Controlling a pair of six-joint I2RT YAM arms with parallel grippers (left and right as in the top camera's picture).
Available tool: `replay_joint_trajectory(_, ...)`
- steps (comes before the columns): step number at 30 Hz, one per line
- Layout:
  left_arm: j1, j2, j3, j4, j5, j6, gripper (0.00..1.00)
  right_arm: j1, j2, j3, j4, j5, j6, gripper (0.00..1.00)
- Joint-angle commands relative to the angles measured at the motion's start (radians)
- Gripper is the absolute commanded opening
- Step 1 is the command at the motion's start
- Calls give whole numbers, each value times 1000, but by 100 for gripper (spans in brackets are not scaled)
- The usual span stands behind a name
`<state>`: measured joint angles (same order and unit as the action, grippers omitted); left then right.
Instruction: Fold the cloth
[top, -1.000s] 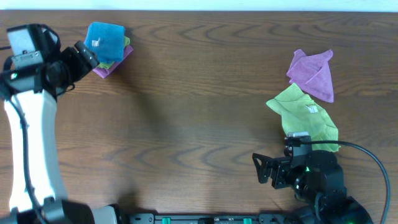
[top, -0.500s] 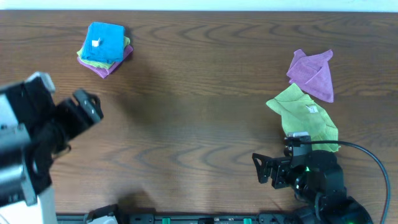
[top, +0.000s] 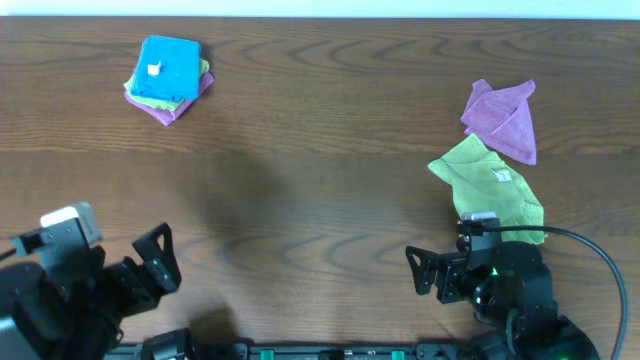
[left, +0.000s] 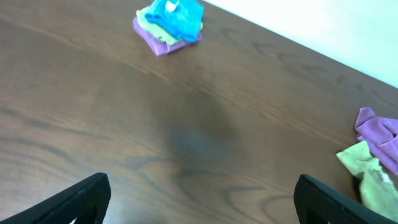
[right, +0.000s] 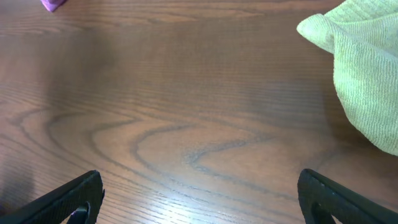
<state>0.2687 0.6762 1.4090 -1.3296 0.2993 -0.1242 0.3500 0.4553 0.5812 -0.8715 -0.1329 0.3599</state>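
- cloth (top: 168, 68): far-left of the table (top: 320, 170), folded to a compact square with the white tag up. It lies on top of a folded green piece (top: 205, 68) and a folded purple piece (top: 168, 110).
- What changed: a second ago the left gripper was right at that stack, by the blue edge. Half a second ago it was already clear. Now the left gripper (top: 165, 258) is back at the near-left edge, well apart from the stack.
- The cloth looks unmoved by the pull-away: same spot, same shape, nothing dragged open.
- Left fingers are apart with nothing between them. The left wrist view shows only bare wood between the tips, with the cloth (left: 177, 14) far ahead.
- right gripper (top: 415, 272): jaws wide and empty, parked near-right, close to the loose lime-green cloth (top: 490, 185). It has the same pose in all three overhead frames.
- The loose purple cloth (top: 503, 118) sits beyond the lime-green one, untouched.
- My read: the fold and stacking look done, and the left arm's retreat looks like a return to rest. I see nothing left to do on the blue one.
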Motion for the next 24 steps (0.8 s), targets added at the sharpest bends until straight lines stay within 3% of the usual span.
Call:
replay_joint_trajectory(1,-26,-75,-94,49,-10,68,95,-6,-5,-4,-1,10,13,99)
replay_joint_trajectory(15,-148,-406,-600,414,-18,109,95,-6,-5,-4,-1,10,13,99)
replay_joint_trajectory(24,-187,-560,-830,515,-18,250,95,-6,-5,-4,-1,10,13,99)
